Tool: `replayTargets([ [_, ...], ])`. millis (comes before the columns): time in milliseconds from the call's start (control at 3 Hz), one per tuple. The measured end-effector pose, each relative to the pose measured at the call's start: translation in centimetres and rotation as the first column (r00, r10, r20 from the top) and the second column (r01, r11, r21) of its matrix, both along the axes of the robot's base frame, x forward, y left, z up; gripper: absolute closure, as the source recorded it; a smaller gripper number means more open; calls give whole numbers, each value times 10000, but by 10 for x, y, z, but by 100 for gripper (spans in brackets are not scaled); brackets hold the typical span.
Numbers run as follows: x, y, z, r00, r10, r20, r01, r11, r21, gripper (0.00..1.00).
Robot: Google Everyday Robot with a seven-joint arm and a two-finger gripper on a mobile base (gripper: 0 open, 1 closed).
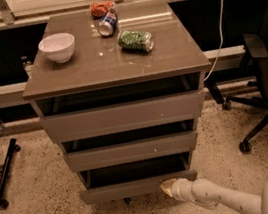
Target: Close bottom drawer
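The bottom drawer is the lowest of three in a grey-brown cabinet. It stands pulled out a little, with its dark inside showing above the flat front. My gripper is at the end of a white arm coming from the lower right. Its pale tip touches the right part of the bottom drawer's front. The top drawer and the middle drawer also stand slightly open.
On the cabinet top are a white bowl, a soda can, a green bag and a red packet. A black office chair stands at the right. A black stand leg lies on the floor at the left.
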State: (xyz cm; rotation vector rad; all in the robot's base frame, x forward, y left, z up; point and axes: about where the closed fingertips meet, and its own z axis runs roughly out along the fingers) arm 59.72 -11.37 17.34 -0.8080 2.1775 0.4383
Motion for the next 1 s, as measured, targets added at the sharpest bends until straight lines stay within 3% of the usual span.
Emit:
replayTargets([
  [667,26,13,15,9973,188,706,-187,9998,-28,59],
  [1000,27,16,15,9972,229,713,-230,9997,1,28],
])
